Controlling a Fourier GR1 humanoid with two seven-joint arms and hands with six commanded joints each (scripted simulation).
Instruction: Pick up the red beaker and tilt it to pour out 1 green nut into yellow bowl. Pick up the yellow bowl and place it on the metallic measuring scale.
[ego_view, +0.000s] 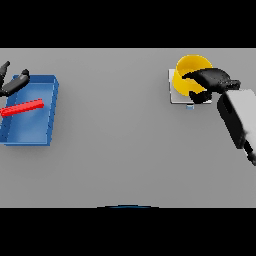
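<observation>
- Two halves make up this job, and from how things lie the second one looks basically wrapped up.
- A round yellow plastic bowl (191, 71) is seen sitting on top of the flat, pale metallic measuring scale (174, 96) at the far right of the grey counter (125, 150), so the placing step can be judged as done or very nearly so.
- The bowl's near rim is gripped by the dark right hand (212, 82): fingers are curled over the edge, with the thumb apparently on the outside. A release is what seems to be left on this side.
- Whether a green nut is actually inside the bowl can't be told, since part of the inside is covered by the hand and nothing green can be made out in what does show.
- Over at the far left, a slim red beaker-like object (22, 108) is seen lying on its side, slightly slanted, inside a shallow blue rectangular tray (52, 107). It reads more like a flat red bar from this angle, tbh.
- The dark left hand (14, 82) is parked at the tray's far left corner, above the red piece and not touching it; fingers are spread loose, nothing held.
- With the beaker put down and the bowl on the scale, the pouring part is presumed finished, though that can't be confirmed from what's visible.
- Remaining work, as a guess: letting go of the bowl and pulling the right arm clear.
</observation>
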